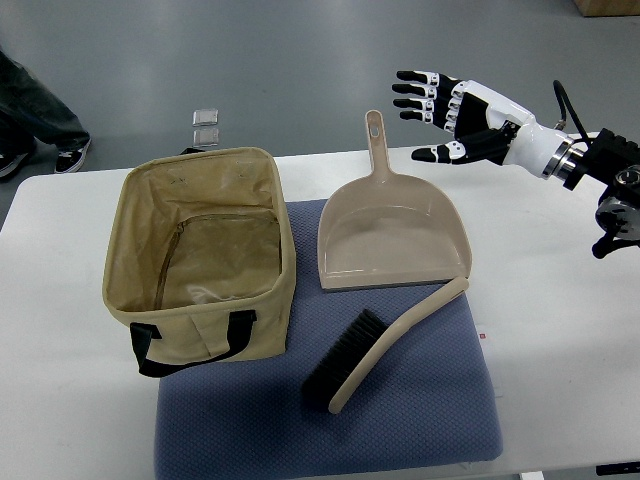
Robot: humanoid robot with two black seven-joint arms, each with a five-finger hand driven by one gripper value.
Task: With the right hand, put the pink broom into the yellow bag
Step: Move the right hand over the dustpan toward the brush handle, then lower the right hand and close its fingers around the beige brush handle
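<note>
White table (560, 300), blue mat (430, 420). Right hand (445, 110) hovers with fingers spread wide and empty, far from the broom (385, 345). It should grip mid-handle, lift clear of the dustpan (390, 235), then drop it bristles-first into the bag (200, 255).

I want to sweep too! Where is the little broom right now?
The broom lies slanted on the blue mat near the table's front, just below the dustpan and to the right of the open bag.
</note>
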